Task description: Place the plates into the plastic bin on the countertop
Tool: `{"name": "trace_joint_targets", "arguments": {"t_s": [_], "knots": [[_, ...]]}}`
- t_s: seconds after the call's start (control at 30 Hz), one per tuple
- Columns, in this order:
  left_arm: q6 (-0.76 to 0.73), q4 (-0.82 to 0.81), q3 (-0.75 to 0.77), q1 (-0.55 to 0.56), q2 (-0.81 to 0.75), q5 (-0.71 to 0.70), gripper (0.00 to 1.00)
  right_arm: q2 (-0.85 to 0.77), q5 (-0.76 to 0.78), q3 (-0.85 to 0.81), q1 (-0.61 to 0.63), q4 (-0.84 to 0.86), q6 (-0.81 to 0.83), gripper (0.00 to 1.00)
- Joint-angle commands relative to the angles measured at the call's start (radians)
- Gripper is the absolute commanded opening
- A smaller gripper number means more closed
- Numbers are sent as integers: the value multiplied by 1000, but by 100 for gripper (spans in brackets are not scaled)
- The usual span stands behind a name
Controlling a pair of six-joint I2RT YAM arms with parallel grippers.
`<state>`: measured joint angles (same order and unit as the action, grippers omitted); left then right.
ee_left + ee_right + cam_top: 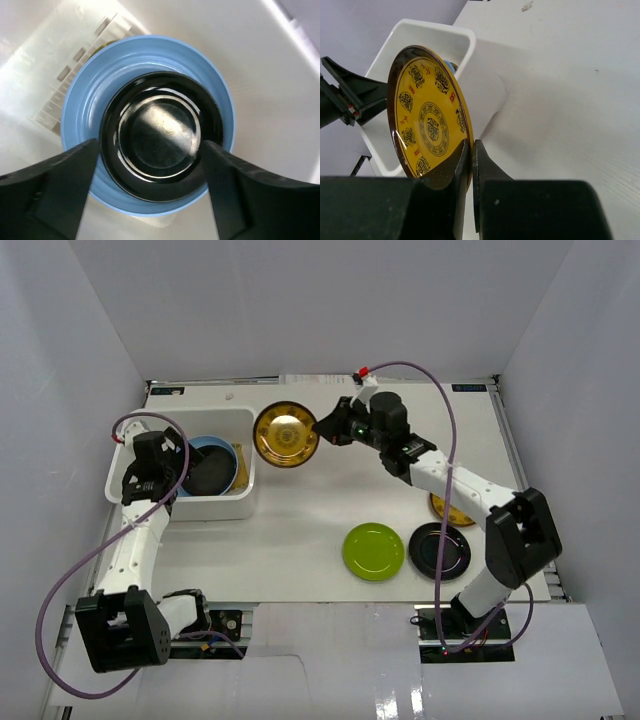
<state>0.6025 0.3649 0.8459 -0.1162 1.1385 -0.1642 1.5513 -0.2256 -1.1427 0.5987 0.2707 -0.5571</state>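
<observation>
One gold plate [285, 435] clamped in right claw [472, 150], left claw [150, 145] spread, yellow plate [443, 510] half-hidden.

Right tool [471, 146] pinches rim of gold-patterned plate [427, 119], held roughly level beside white bin [487, 80].

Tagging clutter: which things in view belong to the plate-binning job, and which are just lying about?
Job: plastic bin; blue plate and black plate inside it; gold-patterned plate in right gripper; lime green plate, second black plate and partly hidden yellow plate on the countertop.
Lying about: purple cables; slotted white piece.
</observation>
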Motion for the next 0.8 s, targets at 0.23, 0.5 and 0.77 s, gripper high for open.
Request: {"name": "trace_joint_targets", "arguments": {"t_s": [0.23, 0.5, 0.77], "knots": [[2, -121, 85, -2, -227, 213, 98, 352, 121, -523, 194, -155, 82, 8], [-24, -119, 229, 59, -233, 477, 98, 654, 195, -888, 292, -252, 163, 8], [-47, -121, 234, 168, -235, 604, 98, 802, 276, -1040, 360, -255, 198, 8]]}}
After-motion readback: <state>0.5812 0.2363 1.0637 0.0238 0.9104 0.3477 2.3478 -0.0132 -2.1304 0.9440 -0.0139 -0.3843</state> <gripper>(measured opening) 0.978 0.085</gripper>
